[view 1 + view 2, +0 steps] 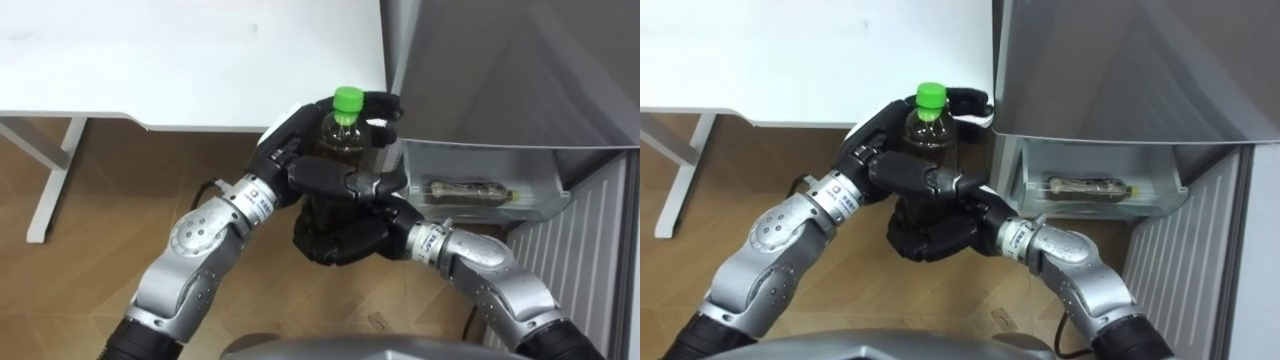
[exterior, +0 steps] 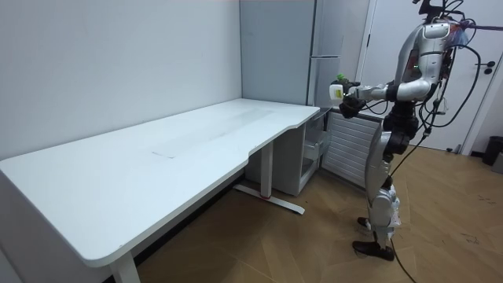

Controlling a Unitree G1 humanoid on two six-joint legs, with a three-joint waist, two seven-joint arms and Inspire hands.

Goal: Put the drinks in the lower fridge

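A drink bottle (image 1: 341, 135) with a green cap and dark contents stands upright between both hands, in front of the grey fridge (image 1: 500, 70). My left hand (image 1: 285, 150) wraps round its left side with curled fingers. Under the bottle sits my right hand (image 1: 340, 238), its fingers (image 1: 345, 182) curled across the bottle's front. A second bottle (image 1: 470, 190) lies on its side in the open lower fridge compartment (image 1: 545, 205). In the room view I stand upright facing the fridge (image 2: 330, 39), holding the bottle (image 2: 340, 88) at chest height.
The white desk (image 1: 150, 60) reaches to the fridge's left side, with its leg (image 1: 55, 170) at the far left. The open lower door's ribbed inner face (image 1: 590, 260) stands to my right. Wooden floor lies below.
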